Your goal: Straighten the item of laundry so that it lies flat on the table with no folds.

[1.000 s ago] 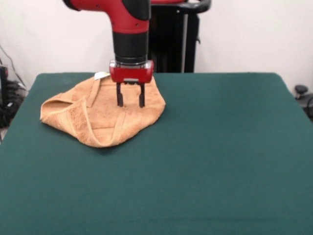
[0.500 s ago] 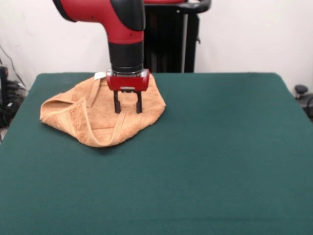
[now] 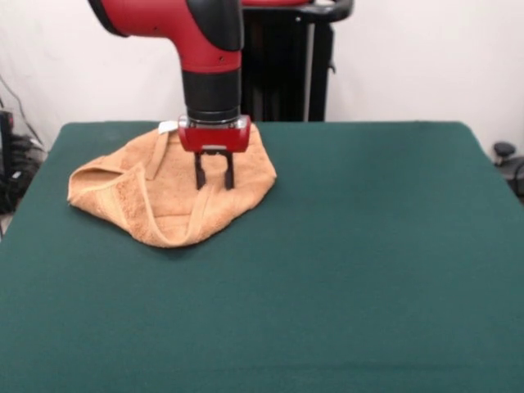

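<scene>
The orange-tan towel (image 3: pixel 164 192) lies crumpled and folded over itself at the far left of the dark green table (image 3: pixel 352 262). A border band runs across its middle, and a small white tag (image 3: pixel 168 126) shows at its far edge. My gripper (image 3: pixel 214 185) points straight down over the towel's right part. Its fingertips (image 3: pixel 200 183) press into the cloth on either side of a raised fold. The jaws stand apart with cloth between them.
The robot's black pedestal (image 3: pixel 286 65) stands behind the table's far edge. Cables and dark gear (image 3: pixel 12 164) sit off the left edge. A dark object (image 3: pixel 506 155) sits off the right edge.
The gripper moved slightly left and came down onto the towel. Its fingers have since drawn a little closer together. The towel has barely shifted.
</scene>
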Robot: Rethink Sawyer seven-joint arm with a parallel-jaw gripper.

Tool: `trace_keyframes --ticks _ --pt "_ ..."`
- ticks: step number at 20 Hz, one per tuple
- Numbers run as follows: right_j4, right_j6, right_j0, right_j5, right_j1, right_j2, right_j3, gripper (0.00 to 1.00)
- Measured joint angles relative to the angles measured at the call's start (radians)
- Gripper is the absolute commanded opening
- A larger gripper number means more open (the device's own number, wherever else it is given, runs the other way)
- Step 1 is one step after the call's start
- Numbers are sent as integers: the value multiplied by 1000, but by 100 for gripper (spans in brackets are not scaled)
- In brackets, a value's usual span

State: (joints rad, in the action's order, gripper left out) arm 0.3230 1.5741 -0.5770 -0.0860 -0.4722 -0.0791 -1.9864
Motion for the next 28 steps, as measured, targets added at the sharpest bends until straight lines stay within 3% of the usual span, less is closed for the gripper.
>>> trace_keyframes --ticks 20,28 --pt "7 0 6 -19 0 1 -1 0" --pt "-29 0 53 -19 -23 14 -7 0"
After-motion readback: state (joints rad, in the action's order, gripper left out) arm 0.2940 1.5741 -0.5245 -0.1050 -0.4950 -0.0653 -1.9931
